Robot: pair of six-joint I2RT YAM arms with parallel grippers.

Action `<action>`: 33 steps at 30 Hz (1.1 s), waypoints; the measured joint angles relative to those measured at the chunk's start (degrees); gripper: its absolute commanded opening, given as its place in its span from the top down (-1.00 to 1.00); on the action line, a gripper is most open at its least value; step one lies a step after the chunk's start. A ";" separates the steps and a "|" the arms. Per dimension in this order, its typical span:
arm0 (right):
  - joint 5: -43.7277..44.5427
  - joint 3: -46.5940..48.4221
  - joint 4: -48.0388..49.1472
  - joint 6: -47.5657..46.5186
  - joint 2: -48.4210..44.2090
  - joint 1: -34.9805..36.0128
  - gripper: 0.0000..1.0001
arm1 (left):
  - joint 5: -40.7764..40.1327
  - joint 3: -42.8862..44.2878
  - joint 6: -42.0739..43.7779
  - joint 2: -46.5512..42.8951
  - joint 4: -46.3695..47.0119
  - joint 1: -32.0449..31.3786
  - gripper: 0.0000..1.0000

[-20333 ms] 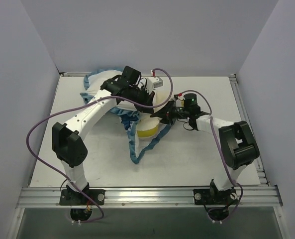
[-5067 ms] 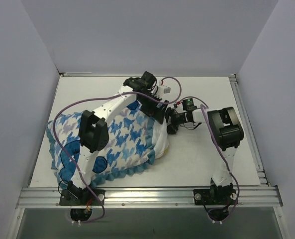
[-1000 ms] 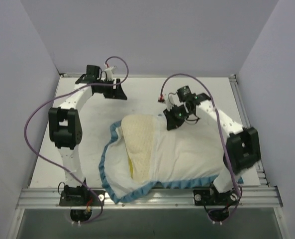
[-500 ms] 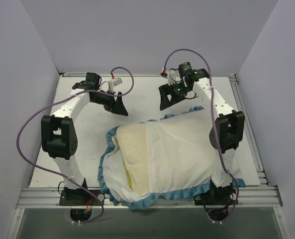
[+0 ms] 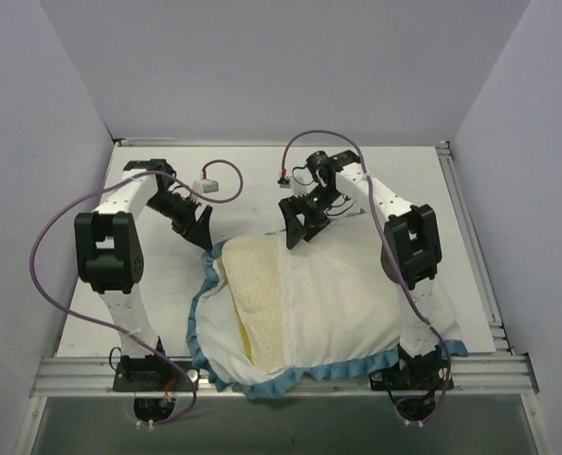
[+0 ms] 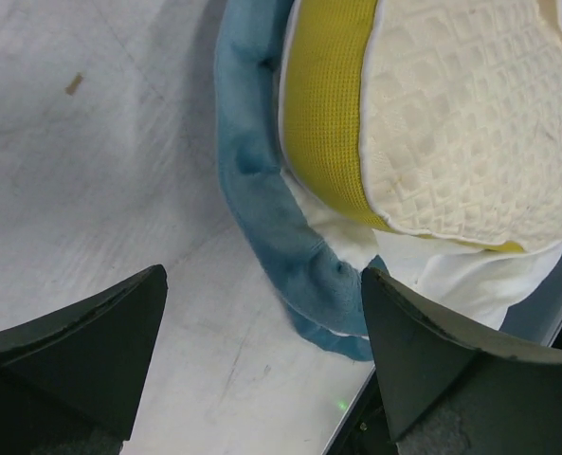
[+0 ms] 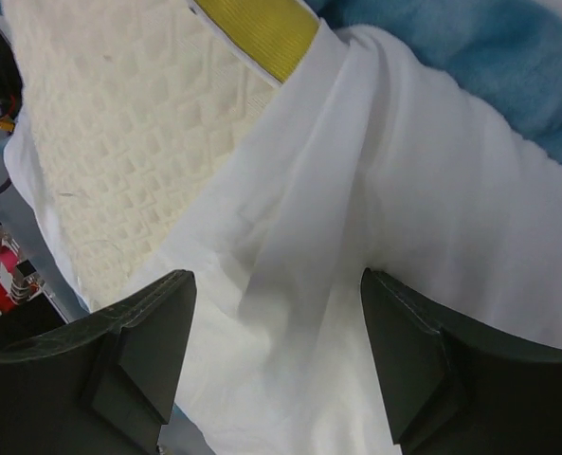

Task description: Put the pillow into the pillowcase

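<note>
The pillowcase (image 5: 347, 294) lies white side out at the table's front middle, teal trim (image 5: 196, 318) along its left and front edges. The cream dimpled pillow (image 5: 260, 284) shows at its left mouth, the rest under white fabric. My left gripper (image 5: 198, 226) hangs open just beyond the far-left corner; in the left wrist view, trim (image 6: 262, 209), yellow band (image 6: 328, 104) and pillow (image 6: 470, 123) lie ahead of the open left gripper (image 6: 262, 370). My right gripper (image 5: 296, 227) is open over the far edge; the right gripper (image 7: 276, 351) straddles loose pillowcase fabric (image 7: 375, 218) beside the pillow (image 7: 110, 123).
The white table (image 5: 404, 180) is walled on three sides, with a metal rail along the front (image 5: 281, 372) and another on the right (image 5: 470, 227). Purple cables (image 5: 53, 246) loop off both arms. The pillowcase's front-right corner drapes by the right arm's base.
The right gripper opened and let the pillowcase drop flat. Both grippers came down from the back of the table to the pillowcase's far edge, and the left jaws widened.
</note>
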 measured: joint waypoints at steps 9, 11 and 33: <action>5.38 -7.30 -0.09 -1.03 0.26 0.66 0.55 | 0.94 -1.33 0.68 7.02 -1.27 -4.63 1.00; 7.80 -7.23 0.00 -1.79 0.68 0.63 0.80 | 1.31 -0.59 -1.51 7.67 0.11 -3.96 1.00; 19.12 -3.28 14.27 -29.55 -2.27 2.25 -0.36 | -5.11 -10.10 -15.41 -15.74 24.98 13.14 -0.64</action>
